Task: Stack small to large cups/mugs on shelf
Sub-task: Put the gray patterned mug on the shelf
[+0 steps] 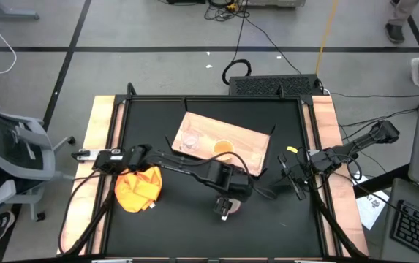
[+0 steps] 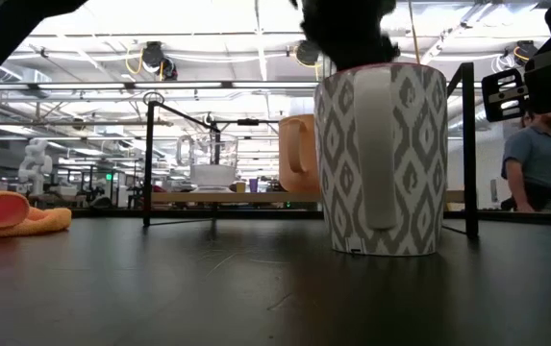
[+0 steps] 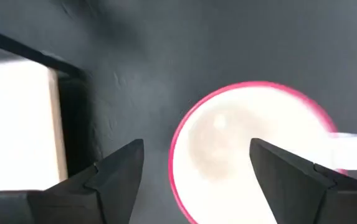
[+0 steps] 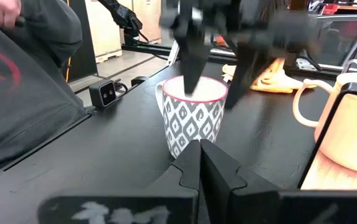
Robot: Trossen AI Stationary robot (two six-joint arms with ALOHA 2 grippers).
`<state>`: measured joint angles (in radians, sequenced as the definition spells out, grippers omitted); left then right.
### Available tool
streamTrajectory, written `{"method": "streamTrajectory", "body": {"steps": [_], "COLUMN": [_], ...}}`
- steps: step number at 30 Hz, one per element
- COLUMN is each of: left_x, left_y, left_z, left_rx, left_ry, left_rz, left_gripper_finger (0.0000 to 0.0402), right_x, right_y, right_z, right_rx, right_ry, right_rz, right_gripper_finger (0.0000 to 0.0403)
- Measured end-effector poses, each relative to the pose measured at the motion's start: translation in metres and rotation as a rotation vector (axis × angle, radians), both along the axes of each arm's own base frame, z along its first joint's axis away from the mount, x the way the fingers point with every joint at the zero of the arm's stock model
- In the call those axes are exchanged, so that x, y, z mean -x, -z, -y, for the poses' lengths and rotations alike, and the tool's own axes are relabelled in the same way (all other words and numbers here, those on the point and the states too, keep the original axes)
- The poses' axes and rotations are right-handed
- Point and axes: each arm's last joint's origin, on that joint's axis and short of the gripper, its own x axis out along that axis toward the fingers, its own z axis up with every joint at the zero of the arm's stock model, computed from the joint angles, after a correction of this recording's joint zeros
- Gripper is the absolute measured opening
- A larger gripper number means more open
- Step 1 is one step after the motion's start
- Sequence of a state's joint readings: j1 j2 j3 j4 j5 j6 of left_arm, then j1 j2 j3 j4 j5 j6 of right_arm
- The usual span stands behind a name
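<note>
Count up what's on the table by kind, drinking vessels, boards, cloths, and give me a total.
Cups/mugs: 3 – clear glass cup, yellow-orange mug, white patterned mug
Wooden boards: 1 – light-wood shelf
Cloths: 1 – orange-yellow cloth
Total: 5

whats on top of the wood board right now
On the shelf stand the clear glass cup and the yellow-orange mug. The left arm crosses over its near edge, so a strip there is hidden. The patterned white mug stands on the black table.
</note>
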<state>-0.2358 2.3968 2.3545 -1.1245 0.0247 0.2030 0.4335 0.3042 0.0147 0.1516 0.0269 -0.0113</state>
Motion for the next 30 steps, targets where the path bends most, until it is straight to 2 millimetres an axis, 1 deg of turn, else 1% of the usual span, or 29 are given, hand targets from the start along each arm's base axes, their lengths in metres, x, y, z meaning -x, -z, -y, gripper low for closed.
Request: {"method": "streamTrajectory", "body": {"steps": [6, 11, 15, 17, 19, 27, 30], "left_x": [0.017, 0.04, 0.055, 0.059, 0.06, 0.061, 0.064], "left_y": [-0.049, -0.09, -0.112, -0.118, -0.12, -0.118, -0.116], "left_z": [-0.003, -0.009, -0.014, -0.014, -0.014, -0.014, -0.013], "left_rx": [0.022, 0.03, 0.03, 0.026, 0.026, 0.019, 0.034], "left_ry": [-0.015, -0.055, -0.1, -0.107, -0.108, -0.095, -0.051], "left_rz": [0.098, 0.148, 0.18, 0.189, 0.193, 0.17, 0.134], "left_gripper_finger": [0.029, 0.028, 0.0274, 0.0275, 0.0275, 0.0274, 0.026], "right_x": [0.0, 0.0, 0.0, 0.0, 0.0, 0.0, 0.0], "right_y": [0.0, 0.0, 0.0, 0.0, 0.0, 0.0, 0.0], "right_z": [0.0, 0.0, 0.0, 0.0, 0.0, 0.0, 0.0], "right_rx": [0.0, 0.0, 0.001, 0.001, 0.001, 0.0, 0.0], "right_ry": [0.0, 0.0, 0.0, 0.0, 0.0, 0.0, 0.0], "right_rz": [0.0, -0.001, -0.002, -0.002, -0.001, 0.0, 0.0], "right_gripper_finger": [0.0, 0.0, 0.0, 0.0, 0.0, 0.0, 0.0]}}
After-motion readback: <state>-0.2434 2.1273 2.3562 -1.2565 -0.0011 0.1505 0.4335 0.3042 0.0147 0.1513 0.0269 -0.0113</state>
